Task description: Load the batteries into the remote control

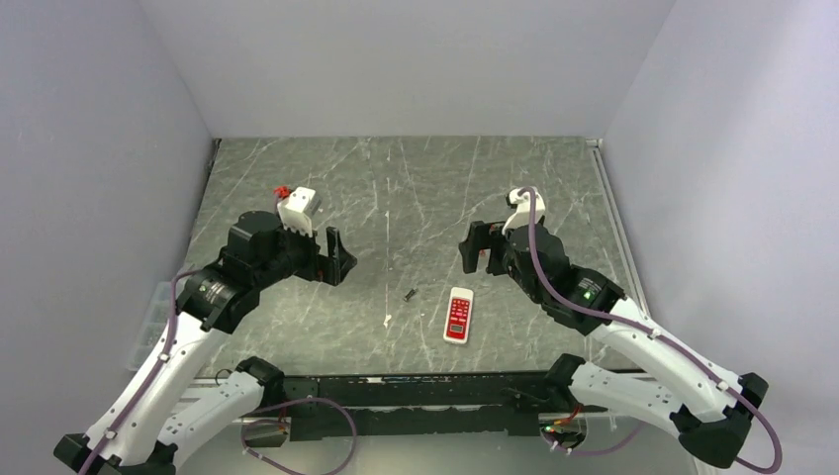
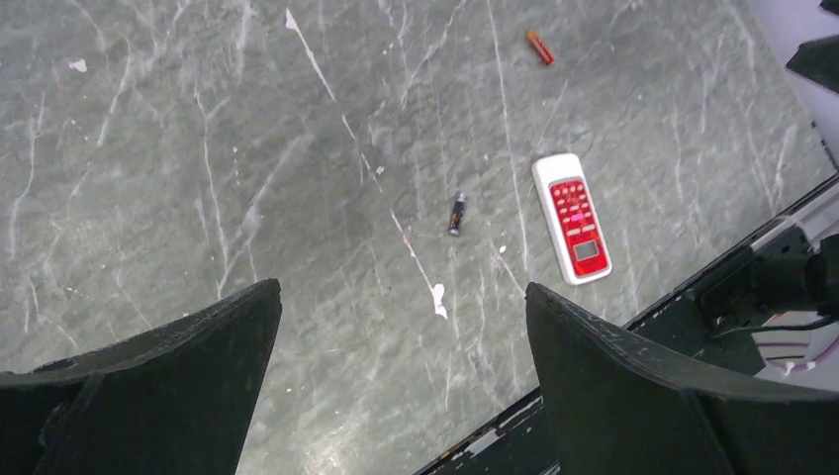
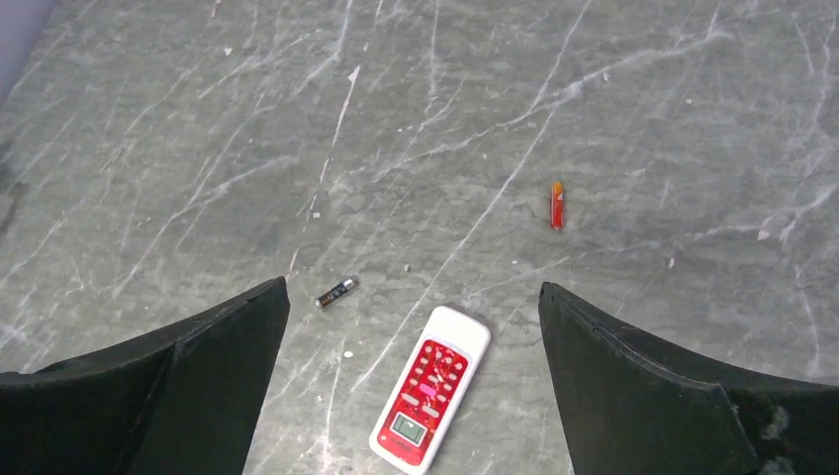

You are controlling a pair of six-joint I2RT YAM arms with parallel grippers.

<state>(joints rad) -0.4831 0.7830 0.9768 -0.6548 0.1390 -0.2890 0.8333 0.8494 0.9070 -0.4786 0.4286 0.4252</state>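
Batteries (image 1: 409, 294) lie loose, none loaded. Left tool (image 1: 336, 257) and right tool (image 1: 476, 249) hang wide open and empty above the desk (image 1: 396, 178). Below them lie a dark battery (image 2: 456, 213), the remote control (image 1: 458, 316) face up beside it, and a red battery (image 3: 557, 205) farther off. The next move probably means turning the remote over.

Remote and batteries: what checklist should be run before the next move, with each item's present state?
1. The remote lies flat, nothing touching it: ok.
2. Its back faces up for loading: not ok, the red button face is up.
3. The battery cover is off: cannot tell, the back is hidden.
4. The dark battery lies apart from the remote: ok.
5. The red battery is located and lying free: ok.
6. The left gripper and right gripper are open and empty: ok.
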